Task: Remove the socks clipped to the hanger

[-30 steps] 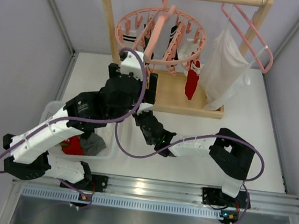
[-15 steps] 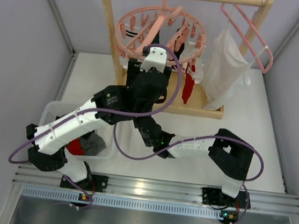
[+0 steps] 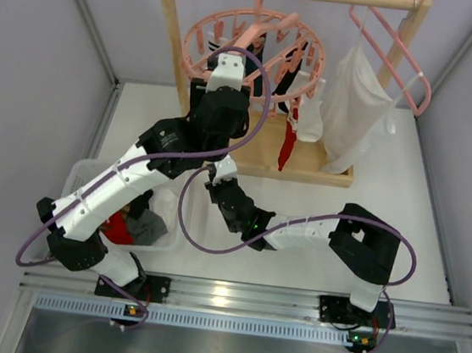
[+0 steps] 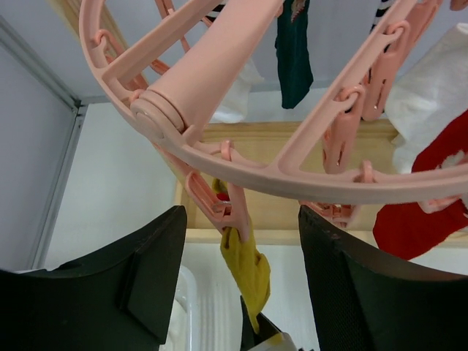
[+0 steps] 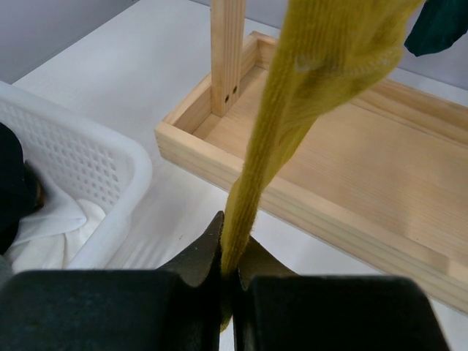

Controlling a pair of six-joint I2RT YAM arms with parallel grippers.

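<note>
The round pink hanger (image 3: 254,32) hangs from the wooden rail, its ring close overhead in the left wrist view (image 4: 292,174). A mustard yellow sock (image 4: 247,265) hangs from a clip (image 4: 228,212) on the ring. My left gripper (image 4: 241,216) is open, one finger on each side of that clip and sock, touching neither. From above it sits under the ring (image 3: 228,75). My right gripper (image 5: 231,272) is shut on the mustard sock's lower end (image 5: 322,88), which is hidden from above. A dark teal sock (image 4: 292,51), a red sock (image 3: 288,148) and a white sock (image 3: 309,117) stay clipped.
A wooden rack (image 3: 172,24) stands on a wooden tray base (image 5: 351,172). A large white garment (image 3: 355,105) hangs on a plain pink hanger at the right. A white perforated basket (image 3: 80,177) holding clothes sits at the left, close to my right gripper (image 5: 80,183).
My left arm has swung under the ring, first right, then back left. The ring and its socks have swung. My right gripper has stayed shut on the mustard sock.
</note>
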